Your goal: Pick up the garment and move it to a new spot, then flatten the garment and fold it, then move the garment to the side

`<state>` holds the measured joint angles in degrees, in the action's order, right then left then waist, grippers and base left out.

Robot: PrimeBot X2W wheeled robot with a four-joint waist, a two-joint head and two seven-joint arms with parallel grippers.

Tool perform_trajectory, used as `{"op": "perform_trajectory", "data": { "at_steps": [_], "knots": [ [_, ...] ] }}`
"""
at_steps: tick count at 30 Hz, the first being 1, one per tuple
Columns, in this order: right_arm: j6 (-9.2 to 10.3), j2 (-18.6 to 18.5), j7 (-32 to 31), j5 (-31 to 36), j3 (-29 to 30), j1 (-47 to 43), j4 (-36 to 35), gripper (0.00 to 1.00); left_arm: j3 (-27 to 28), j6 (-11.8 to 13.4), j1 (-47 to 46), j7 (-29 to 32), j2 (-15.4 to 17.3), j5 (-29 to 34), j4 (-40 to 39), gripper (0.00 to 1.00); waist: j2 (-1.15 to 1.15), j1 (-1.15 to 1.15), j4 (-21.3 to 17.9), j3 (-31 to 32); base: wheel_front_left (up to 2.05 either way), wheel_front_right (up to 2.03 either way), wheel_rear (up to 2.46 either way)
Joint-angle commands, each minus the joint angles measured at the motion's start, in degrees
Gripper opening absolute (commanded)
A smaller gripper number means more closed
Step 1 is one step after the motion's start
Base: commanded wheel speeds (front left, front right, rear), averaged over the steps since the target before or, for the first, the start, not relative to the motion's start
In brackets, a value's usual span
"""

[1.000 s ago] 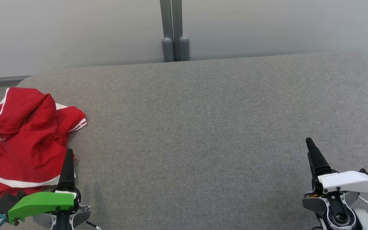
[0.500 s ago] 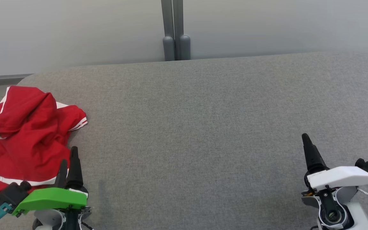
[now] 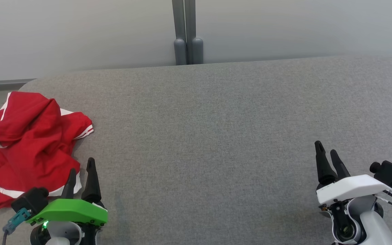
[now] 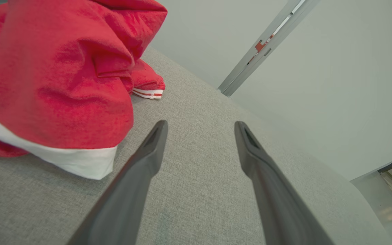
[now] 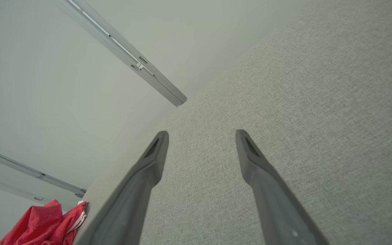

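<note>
A crumpled red garment [image 3: 29, 146] with white stripes lies in a heap at the far left of the grey fabric surface [image 3: 209, 143]. My left gripper [image 3: 81, 165], under its green cover, stands open at the heap's lower right corner, one finger in front of the cloth's white hem. In the left wrist view the garment [image 4: 53, 75] bulges to the left of the open gripper [image 4: 199, 127], whose jaws hold nothing. My right gripper [image 3: 326, 151], with a white cover, stands open and empty near the lower right. The right wrist view has the garment [image 5: 46, 224] far off, past the open gripper [image 5: 201, 134].
The grey surface ends at a pale wall with a grey vertical post [image 3: 186, 32] behind its middle. Its rounded left corner sits just beyond the garment. A wide stretch of bare fabric lies between the two grippers.
Both wrists have rolled, so each gripper's two fingers now stand apart in the head view. The left gripper has shifted right and a little up; the right gripper moved left. The garment lies still.
</note>
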<state>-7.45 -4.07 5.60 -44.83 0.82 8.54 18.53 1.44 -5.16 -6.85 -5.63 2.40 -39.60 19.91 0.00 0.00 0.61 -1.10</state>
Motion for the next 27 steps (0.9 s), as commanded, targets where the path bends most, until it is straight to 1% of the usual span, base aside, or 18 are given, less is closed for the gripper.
{"op": "perform_trajectory", "data": {
  "at_steps": [1,9,20,27],
  "knots": [
    [-0.03,-0.3,0.7,2.4,-0.5,1.5,-0.3,1.00,-0.3,0.5,-1.8,-0.6,0.5,2.1,-0.5,1.00,0.00,0.00,0.0,0.0,0.00,0.00,0.00],
    [-0.03,-0.4,1.9,9.0,-0.8,1.6,-0.6,1.00,-1.8,1.7,-1.5,-1.9,1.1,7.8,-0.7,1.00,0.00,0.00,0.1,-0.2,0.00,0.00,0.00],
    [-0.04,0.4,3.6,18.1,0.9,2.1,0.0,1.00,-3.7,3.2,-1.7,-3.6,2.0,14.8,-0.4,1.00,0.00,0.00,0.1,-0.5,0.00,0.00,0.00],
    [-0.03,0.7,4.6,22.7,1.5,2.3,0.7,1.00,-4.2,4.3,-1.6,-4.5,2.4,18.3,-0.3,1.00,0.00,0.00,0.0,-0.7,0.00,0.00,0.00]
  ]
}}
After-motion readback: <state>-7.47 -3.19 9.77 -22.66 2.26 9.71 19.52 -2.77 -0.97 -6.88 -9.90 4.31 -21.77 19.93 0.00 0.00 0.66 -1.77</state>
